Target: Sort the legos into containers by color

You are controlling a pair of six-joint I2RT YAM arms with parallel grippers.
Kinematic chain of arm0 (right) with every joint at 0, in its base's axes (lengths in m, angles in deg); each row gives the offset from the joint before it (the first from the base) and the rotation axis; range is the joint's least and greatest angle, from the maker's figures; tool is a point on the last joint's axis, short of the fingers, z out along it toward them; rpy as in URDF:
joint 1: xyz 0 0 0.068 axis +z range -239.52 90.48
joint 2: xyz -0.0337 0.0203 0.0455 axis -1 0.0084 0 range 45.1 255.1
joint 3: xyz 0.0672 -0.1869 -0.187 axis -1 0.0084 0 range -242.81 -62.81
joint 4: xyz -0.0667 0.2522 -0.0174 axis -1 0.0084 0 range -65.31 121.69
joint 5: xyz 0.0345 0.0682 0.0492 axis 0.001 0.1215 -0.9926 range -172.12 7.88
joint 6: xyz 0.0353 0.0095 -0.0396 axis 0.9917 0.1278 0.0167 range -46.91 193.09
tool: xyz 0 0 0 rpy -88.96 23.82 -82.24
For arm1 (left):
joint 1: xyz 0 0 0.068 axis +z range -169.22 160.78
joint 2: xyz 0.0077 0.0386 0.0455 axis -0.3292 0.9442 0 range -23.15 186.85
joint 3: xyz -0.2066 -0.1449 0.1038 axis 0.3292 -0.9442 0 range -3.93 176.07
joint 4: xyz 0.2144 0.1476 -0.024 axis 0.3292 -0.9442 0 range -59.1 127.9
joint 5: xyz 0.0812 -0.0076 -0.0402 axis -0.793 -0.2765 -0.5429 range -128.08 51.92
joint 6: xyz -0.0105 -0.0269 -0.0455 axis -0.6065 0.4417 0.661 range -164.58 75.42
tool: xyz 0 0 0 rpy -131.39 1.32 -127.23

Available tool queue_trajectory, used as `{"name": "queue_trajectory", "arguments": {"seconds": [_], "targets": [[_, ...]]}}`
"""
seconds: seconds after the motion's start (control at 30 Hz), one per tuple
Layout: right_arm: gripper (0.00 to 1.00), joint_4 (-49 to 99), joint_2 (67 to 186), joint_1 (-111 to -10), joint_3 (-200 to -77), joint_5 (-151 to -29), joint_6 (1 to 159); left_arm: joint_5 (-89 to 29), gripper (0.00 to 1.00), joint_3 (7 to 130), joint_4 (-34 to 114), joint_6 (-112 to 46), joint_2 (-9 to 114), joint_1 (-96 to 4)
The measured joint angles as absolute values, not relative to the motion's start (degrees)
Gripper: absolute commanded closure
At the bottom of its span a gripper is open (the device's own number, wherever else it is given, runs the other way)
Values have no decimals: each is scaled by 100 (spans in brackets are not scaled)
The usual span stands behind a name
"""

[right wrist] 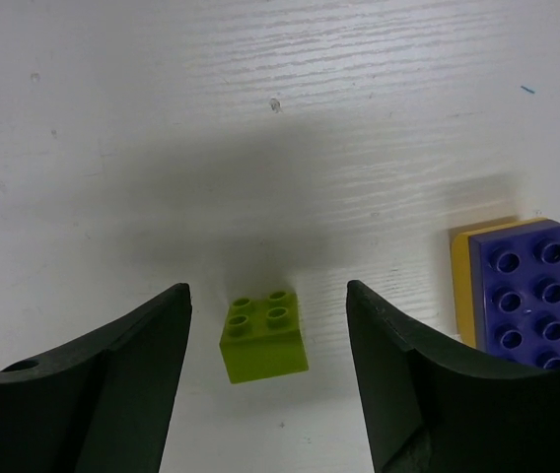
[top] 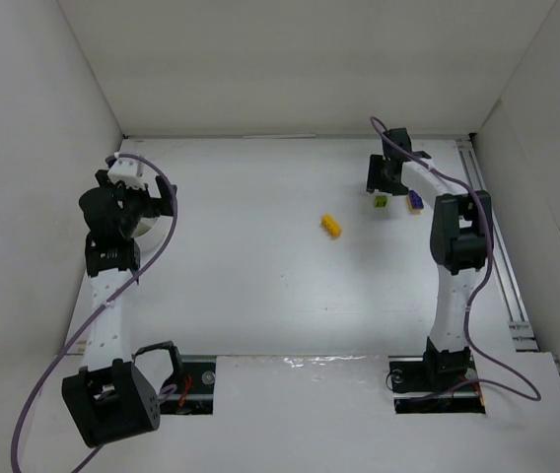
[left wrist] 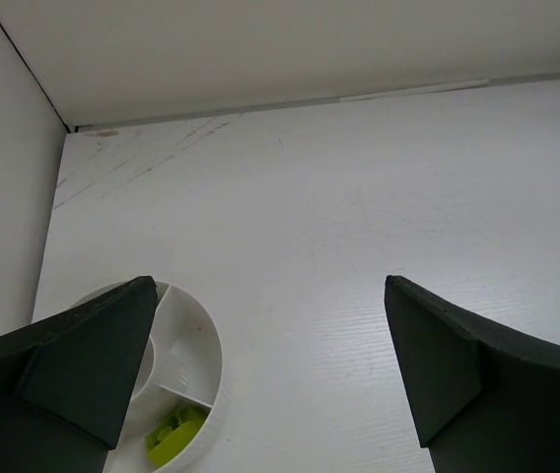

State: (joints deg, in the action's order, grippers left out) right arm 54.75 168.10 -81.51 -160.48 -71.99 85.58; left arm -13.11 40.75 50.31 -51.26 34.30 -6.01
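Two arms reach out over the white tabletop (top: 260,296). Nearest of the loose pieces is a yellow brick (top: 330,226), lying alone toward the middle.

On the left, the left gripper (left wrist: 270,296) hangs above the white bowl (left wrist: 211,345). Its fingers are spread wide, with nothing between them and nothing touched. From overhead we see little of the bowl under the gripper. The wrist view shows more: thin walls divide the bowl, and a lime piece (left wrist: 176,434) lies in the compartment at the bottom of that view.

Farther out on the right, the right gripper (right wrist: 267,291) points down at the tabletop with its jaws apart. A lime brick (right wrist: 263,335) sits between them with a gap on each side, so it is not clamped. Beside it lies a purple-blue brick (right wrist: 519,286), stacked on a yellow plate (right wrist: 461,286) that shows along one edge. Overhead, these two are only small specks just on the near side of the gripper.
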Motion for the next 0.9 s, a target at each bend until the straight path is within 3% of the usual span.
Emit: {"name": "queue_trajectory", "arguments": {"seconds": [0.23,0.77,0.9], "targets": [[28,5716,16946,-8151,-16109,-7181,8550,-1309,1,4075,5044,-5126,3546,-601],[38,5941,17103,-8151,-16243,-7201,8440,-1309,1,4075,5077,-5120,3670,-601],[45,5965,17105,-8151,-16243,-7207,8394,-1309,1,4075,5092,-5120,3712,-601]]}}
